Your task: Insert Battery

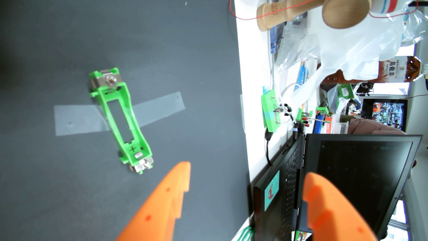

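Note:
In the wrist view a green battery holder [120, 120] lies on a dark grey mat [69, 197], held down by a strip of clear tape [159, 109]. Its slot is empty, with metal contacts at both ends and a plus mark near the lower end. My gripper [247, 178] has two orange fingers [166, 199] that enter from the bottom edge. They stand wide apart with nothing between them. The gripper sits below and to the right of the holder. No battery shows in this view.
The mat ends at a white table [257, 139] on the right. An open black laptop [347, 185] stands there, with a smaller green part [269, 111], cables, plastic bags [347, 46], a wooden kendama [301, 14] and a tea bottle [398, 71] behind.

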